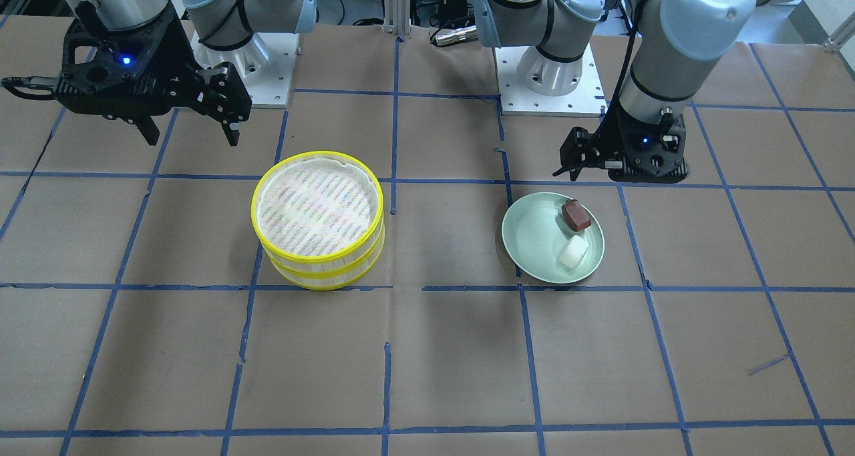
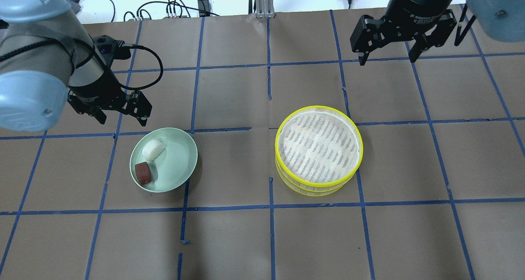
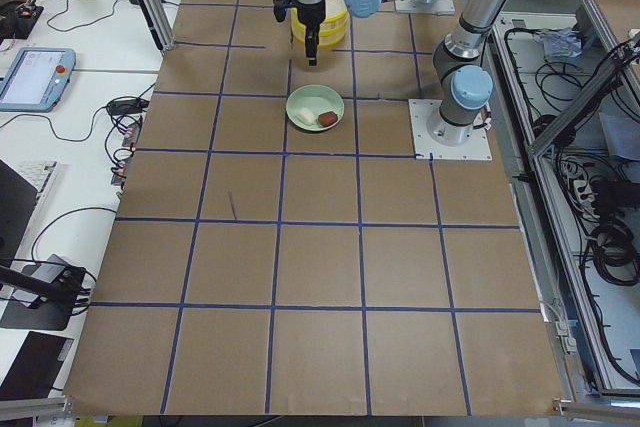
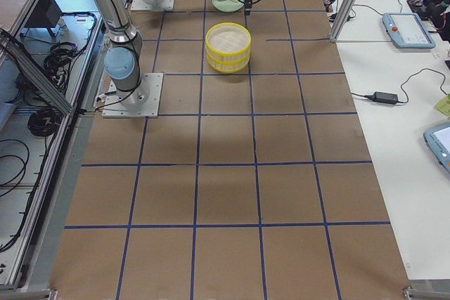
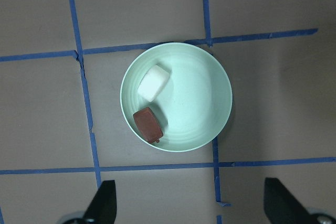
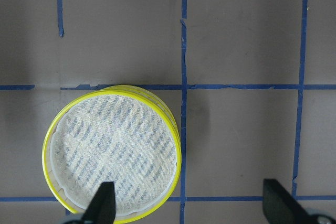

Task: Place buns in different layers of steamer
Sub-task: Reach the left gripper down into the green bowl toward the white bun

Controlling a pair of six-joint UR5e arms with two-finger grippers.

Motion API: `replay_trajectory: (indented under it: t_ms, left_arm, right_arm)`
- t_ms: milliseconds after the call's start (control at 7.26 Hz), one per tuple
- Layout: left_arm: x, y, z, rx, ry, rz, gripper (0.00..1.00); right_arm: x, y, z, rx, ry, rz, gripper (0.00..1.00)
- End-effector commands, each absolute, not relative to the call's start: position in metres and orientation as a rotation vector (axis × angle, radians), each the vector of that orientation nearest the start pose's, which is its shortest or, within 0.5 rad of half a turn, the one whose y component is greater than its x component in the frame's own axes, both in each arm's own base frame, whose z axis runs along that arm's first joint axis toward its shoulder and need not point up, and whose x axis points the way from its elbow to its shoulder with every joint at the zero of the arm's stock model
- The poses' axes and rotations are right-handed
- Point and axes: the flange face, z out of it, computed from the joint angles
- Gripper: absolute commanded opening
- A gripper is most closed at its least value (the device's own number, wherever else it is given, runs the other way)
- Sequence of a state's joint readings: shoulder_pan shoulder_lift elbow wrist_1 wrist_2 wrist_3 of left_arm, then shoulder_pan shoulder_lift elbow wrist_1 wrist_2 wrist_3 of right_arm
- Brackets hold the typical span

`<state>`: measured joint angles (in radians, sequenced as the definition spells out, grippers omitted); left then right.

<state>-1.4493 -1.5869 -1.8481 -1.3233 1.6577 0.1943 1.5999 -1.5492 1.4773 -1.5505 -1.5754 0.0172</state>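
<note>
Brown table (image 2: 246, 239): buns (image 5: 154, 83) beyond left jaws

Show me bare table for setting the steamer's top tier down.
Bare table lies between the plate and the steamer, and across the squares on the operators' side of both. Crowded: the plate, holding the white bun and brown bun, left gripper hovering near.
</note>
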Motion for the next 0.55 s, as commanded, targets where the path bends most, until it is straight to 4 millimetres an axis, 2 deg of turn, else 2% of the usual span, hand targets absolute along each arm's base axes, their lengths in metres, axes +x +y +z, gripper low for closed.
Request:
replay_trajectory:
  t_ms: [0,138,413]
  left_arm:
    - [-0.054,-0.522,0.299,0.293,3.042,0.064,1.00]
    - [-0.044,-0.526,0.280,0.340,3.038,0.062,0.99]
    - [-0.048,-0.504,0.236,0.337,3.068,0.189,0.98]
  right_arm:
    - [0.147,-0.501,0.521,-0.019,3.144,-0.080,1.00]
    - [0.147,-0.501,0.521,-0.019,3.144,-0.080,1.00]
    - [0.147,-0.501,0.521,-0.019,3.144,-0.077,1.00]
